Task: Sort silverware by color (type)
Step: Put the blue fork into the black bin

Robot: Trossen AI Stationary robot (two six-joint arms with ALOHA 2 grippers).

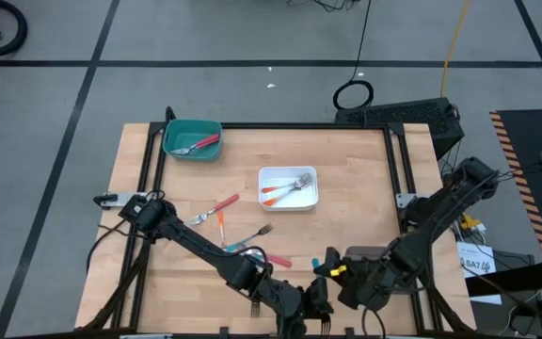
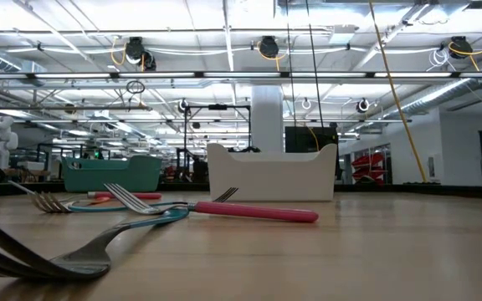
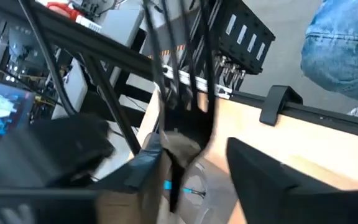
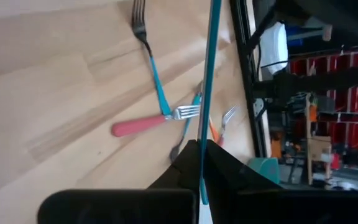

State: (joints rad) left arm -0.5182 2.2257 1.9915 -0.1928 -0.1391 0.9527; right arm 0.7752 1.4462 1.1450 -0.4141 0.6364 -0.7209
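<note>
The right gripper (image 4: 201, 163) was raised above the table's near edge, fingers clamped on a blue-handled fork (image 4: 208, 74). The left gripper (image 1: 316, 303) lay close beside it at that edge; its fingers were parted. A red-handled fork (image 4: 146, 123) and a second blue fork (image 4: 151, 62) lay crossing on the wooden table (image 1: 346, 155). The teal tray (image 1: 193, 137) at the far left held a red fork, and the white tray (image 1: 288, 187) at centre held orange-handled forks.
</note>
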